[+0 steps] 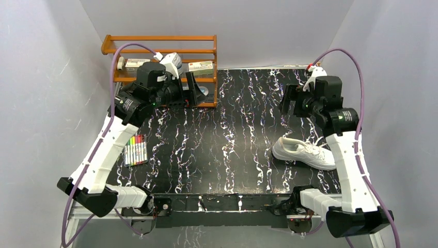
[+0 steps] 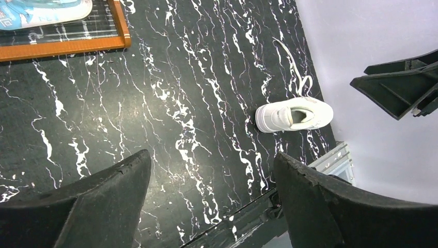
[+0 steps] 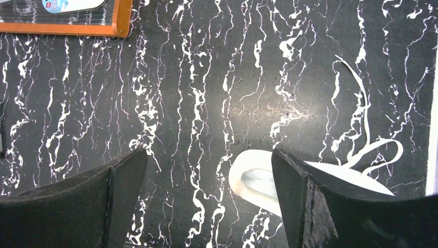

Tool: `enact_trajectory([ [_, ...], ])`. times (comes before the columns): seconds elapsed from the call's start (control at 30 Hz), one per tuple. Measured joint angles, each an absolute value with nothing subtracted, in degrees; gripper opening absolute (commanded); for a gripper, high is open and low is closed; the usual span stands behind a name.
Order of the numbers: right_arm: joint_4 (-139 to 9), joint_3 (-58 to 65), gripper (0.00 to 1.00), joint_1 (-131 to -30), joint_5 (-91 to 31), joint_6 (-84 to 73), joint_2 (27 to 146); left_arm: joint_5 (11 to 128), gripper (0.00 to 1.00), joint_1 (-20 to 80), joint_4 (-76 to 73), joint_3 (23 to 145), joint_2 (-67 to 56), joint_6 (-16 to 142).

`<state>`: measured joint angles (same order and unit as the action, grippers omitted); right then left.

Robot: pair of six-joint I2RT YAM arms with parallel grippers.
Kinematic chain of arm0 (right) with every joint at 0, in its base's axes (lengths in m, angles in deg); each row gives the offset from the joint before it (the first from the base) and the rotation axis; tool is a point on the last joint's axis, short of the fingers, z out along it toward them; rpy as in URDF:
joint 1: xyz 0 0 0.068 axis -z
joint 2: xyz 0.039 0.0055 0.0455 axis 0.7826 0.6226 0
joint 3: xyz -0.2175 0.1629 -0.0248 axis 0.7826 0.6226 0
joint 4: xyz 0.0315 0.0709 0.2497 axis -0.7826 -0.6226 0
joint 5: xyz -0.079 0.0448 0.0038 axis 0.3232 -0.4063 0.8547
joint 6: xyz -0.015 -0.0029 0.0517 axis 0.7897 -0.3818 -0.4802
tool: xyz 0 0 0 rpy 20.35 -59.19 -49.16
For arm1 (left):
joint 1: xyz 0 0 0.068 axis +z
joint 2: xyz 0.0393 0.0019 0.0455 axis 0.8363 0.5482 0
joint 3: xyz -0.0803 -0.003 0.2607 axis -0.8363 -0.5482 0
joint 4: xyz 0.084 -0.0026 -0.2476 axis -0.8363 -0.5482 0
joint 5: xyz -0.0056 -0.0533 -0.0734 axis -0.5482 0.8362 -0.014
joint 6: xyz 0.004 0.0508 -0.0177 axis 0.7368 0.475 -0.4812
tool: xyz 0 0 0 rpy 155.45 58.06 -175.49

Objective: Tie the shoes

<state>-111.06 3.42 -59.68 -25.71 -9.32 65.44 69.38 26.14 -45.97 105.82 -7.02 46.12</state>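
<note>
White low-top sneaker [image 1: 303, 152] sits upright on its sole at the right side of the table, just beside the right arm's forearm link and well apart from the left arm. The toe points right in the top view.

The laces [image 3: 364, 103] are loose. They trail off the shoe onto the tabletop in thin flat curves with one small loop, and no knot shows.

**Handling (judged)**
- The shoe looks light, so it will likely slide or swivel on the smooth top if a lace is tugged. One gripper probably has to pin it or pull the opposite way.
- The upper looks soft and slightly padded and the sole firmer. The heel collar or sidewall would make a fair hold.
- The laces are limp, thin and lie flat on the surface, so they are hard to pinch. It is better to take them near the free ends or at the raised loop.
- White laces over white veining are easy to misread.

**Grippers**
- The right gripper [image 3: 209, 152] has its jaws spread wide and holds nothing. It hangs over the heel end, and one finger hides part of the shoe in its wrist view.
- The left gripper [image 2: 212, 157] is also spread wide and empty, up near the back-left rack.
- The fingers are matte black and wedge-shaped.

**Surroundings**
- Tabletop [image 1: 222, 129]: glossy black with white marble streaks.
- Orange-brown wooden rack [image 1: 160, 37] at back left, holding small boxes.
- Pack of coloured markers [image 1: 136, 150] at the left.
</note>
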Motion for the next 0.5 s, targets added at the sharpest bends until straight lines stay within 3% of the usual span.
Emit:
enact_trajectory([
  [0.23,-119.71,-6.45,0.98,-59.31,-22.76,-10.61,72.11,72.68,0.82,27.32,-43.8,102.87,-6.3,43.17],
  [0.5,-125.72,-7.18,0.98,-58.9,-22.76,-13.6,73.57,74.84,0.82,27.28,-40.0,97.47,-6.21,37.35],
])
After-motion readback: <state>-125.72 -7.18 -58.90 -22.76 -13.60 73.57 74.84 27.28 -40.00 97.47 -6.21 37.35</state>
